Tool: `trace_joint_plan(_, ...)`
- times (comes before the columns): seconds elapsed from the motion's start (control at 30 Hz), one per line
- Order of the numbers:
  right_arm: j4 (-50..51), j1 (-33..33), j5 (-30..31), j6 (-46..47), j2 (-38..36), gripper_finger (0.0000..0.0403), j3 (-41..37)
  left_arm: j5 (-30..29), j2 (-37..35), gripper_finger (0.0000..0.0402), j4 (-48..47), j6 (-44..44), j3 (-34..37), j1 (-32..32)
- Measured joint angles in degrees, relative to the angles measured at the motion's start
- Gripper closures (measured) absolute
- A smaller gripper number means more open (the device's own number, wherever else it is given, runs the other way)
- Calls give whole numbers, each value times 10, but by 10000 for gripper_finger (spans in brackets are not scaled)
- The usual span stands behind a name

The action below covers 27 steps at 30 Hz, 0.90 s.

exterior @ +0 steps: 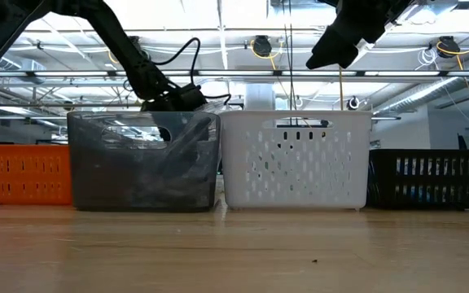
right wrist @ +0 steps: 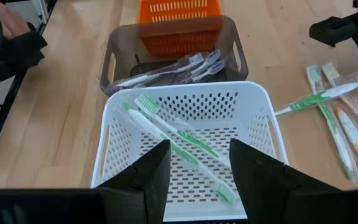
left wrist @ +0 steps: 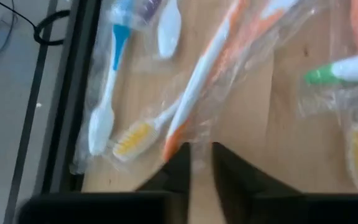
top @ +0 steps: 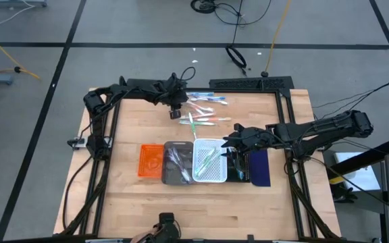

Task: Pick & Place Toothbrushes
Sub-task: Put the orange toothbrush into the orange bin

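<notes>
Your left gripper [top: 175, 111] sits at about twelve o'clock on the table [top: 134, 196], right at the near edge of the loose pile of wrapped toothbrushes [top: 204, 111]. Through its wrist camera you see the two dark fingers [left wrist: 179, 163] drawn close together with only a thin gap, their tips at the end of an orange-and-white brush [left wrist: 197, 81] in its clear wrapper; you cannot tell whether the wrapper is actually pinched. Beside that brush lie a blue one [left wrist: 107, 87] and a yellow-bristled one [left wrist: 138, 132], with a green-handled one [left wrist: 344, 70] off to the far side.

Your right gripper [top: 229, 143] hovers at about three o'clock from the table's middle, just at the edge of the white basket [top: 215, 177]. Its fingers [right wrist: 151, 177] stand wide apart with nothing between them. Directly beyond them, two green-and-white toothbrushes [right wrist: 179, 149] lie side by side on the white basket's floor.

The grey basket [right wrist: 114, 53] next door holds several purple and white brushes [right wrist: 176, 68]. The orange basket [top: 151, 162] sits past it at the nine o'clock end of the row, and the black basket [exterior: 430, 179] and a navy tray [top: 258, 169] sit at the three o'clock end. More green and orange brushes [right wrist: 337, 121] rest loose on the wood.
</notes>
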<state>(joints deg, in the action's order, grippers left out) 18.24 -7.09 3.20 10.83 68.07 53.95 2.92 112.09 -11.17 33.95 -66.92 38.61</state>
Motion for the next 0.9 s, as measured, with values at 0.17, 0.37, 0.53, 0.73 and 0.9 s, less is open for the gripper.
trace_joint_plan(0.17,0,0,0,0,0,248,0,-15,-1,397,-26,-26,0,0)
trace_joint_plan(0.37,0,0,0,0,0,248,0,-21,-44,401,-74,-44,0,-18)
trace_joint_plan(0.53,0,0,0,0,0,248,0,-39,-72,395,-22,-29,0,-33)
trace_joint_plan(0.73,0,0,0,1,0,248,0,-46,-63,350,-5,-21,0,-30)
trace_joint_plan(0.9,0,0,0,0,0,248,0,-46,-63,277,3,-26,0,-23)
